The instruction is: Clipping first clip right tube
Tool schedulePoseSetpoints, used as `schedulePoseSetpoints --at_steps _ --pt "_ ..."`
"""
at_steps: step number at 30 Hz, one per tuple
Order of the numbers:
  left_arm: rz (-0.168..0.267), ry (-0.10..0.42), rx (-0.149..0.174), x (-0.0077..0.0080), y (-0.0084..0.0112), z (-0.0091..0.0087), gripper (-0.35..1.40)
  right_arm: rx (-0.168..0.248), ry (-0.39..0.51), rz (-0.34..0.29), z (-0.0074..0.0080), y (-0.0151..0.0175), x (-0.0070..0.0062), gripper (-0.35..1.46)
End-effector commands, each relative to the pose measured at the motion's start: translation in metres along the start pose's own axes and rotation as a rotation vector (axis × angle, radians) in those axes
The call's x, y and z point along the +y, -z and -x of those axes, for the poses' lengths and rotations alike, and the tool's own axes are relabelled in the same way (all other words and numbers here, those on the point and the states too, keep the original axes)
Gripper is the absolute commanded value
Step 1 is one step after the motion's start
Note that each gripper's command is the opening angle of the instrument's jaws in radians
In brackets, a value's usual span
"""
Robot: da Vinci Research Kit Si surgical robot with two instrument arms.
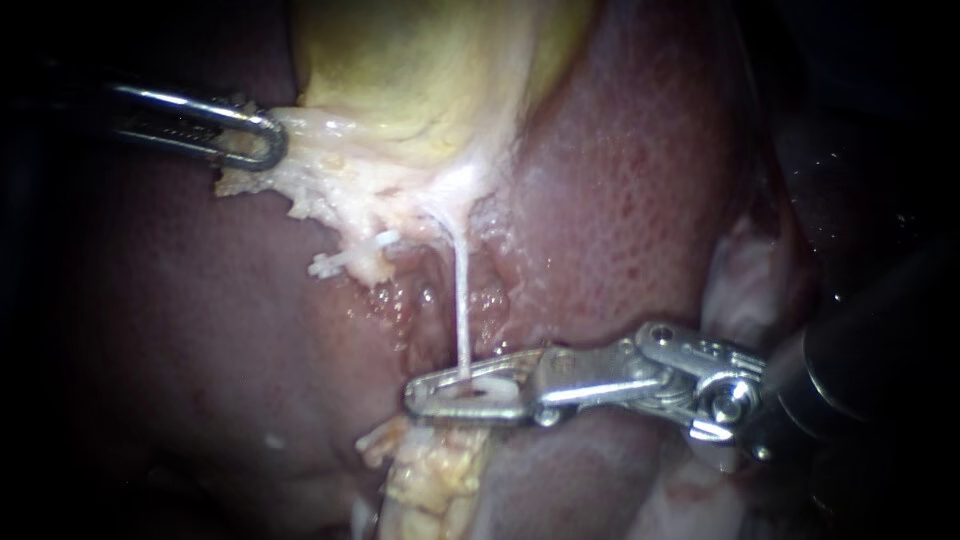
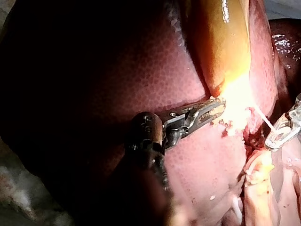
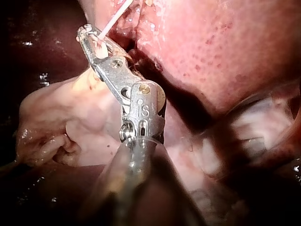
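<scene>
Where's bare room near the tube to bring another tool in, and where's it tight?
Free: smooth dark-red liver below the left instrument gripping pale tissue, left of the thin white tube. Crowded: the right instrument at the tube's foot, with ragged yellowish tissue beneath.

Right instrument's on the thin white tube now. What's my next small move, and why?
Probably open the right instrument slowly in place, without pulling. Its jaws look closed on the tube, tips meeting beyond it, a white clip showing between them. The tube is thin and taut below the gallbladder, whose edge the left instrument grips, so any drag could tear it.
</scene>
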Motion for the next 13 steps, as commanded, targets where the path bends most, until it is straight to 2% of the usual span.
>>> schedulePoseSetpoints --at_steps 1,9,13 --pt "0.000 0.000 0.000 0.0000 0.0000 0.0000 -0.35 -0.001 0.001 -0.003 0.0000 0.0001 0.0000 -0.35" --pt "-0.001 0.000 0.001 0.0001 -0.0001 0.0000 -0.35 -0.002 0.002 -0.004 0.0002 0.0001 0.0000 -0.35" --pt "-0.001 0.001 0.001 0.0001 -0.0002 -0.0001 -0.35 -0.012 -0.007 -0.021 0.0007 -0.0001 0.0000 -0.35"
